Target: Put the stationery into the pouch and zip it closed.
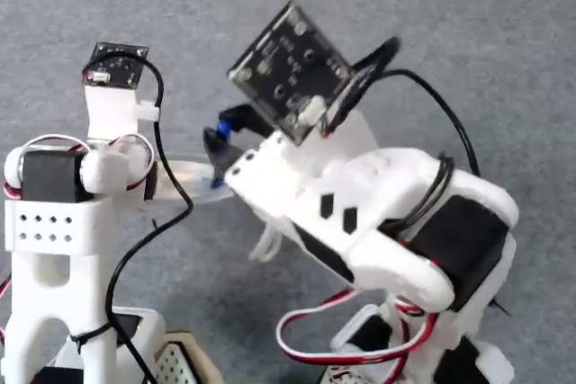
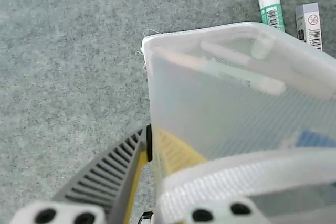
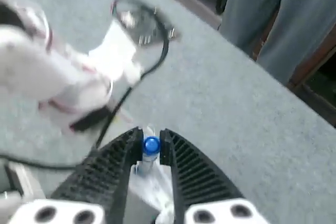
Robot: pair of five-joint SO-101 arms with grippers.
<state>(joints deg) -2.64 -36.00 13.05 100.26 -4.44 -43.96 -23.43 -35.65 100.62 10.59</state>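
Note:
A translucent pouch [image 2: 220, 103] is held up above the table with my left gripper [image 2: 152, 150] shut on its edge; pens and a blue item show through its wall. In the high view the pouch [image 1: 187, 171] lies between the two arms. My right gripper [image 3: 151, 141] is shut on a blue-capped pen [image 3: 151, 146], held upright over the pouch's opening [image 3: 153, 182]. From above, the right gripper [image 1: 216, 146] is close beside the left arm. Two loose pieces of stationery lie on the mat past the pouch: a green-and-white stick [image 2: 271, 9] and a grey one [image 2: 310, 20].
Grey felt mat [image 1: 468, 51] covers the table. The left arm's body [image 3: 58, 77] and its black cable [image 3: 157, 61] stand close to my right gripper. A person's legs [image 3: 294, 19] are beyond the table's far edge.

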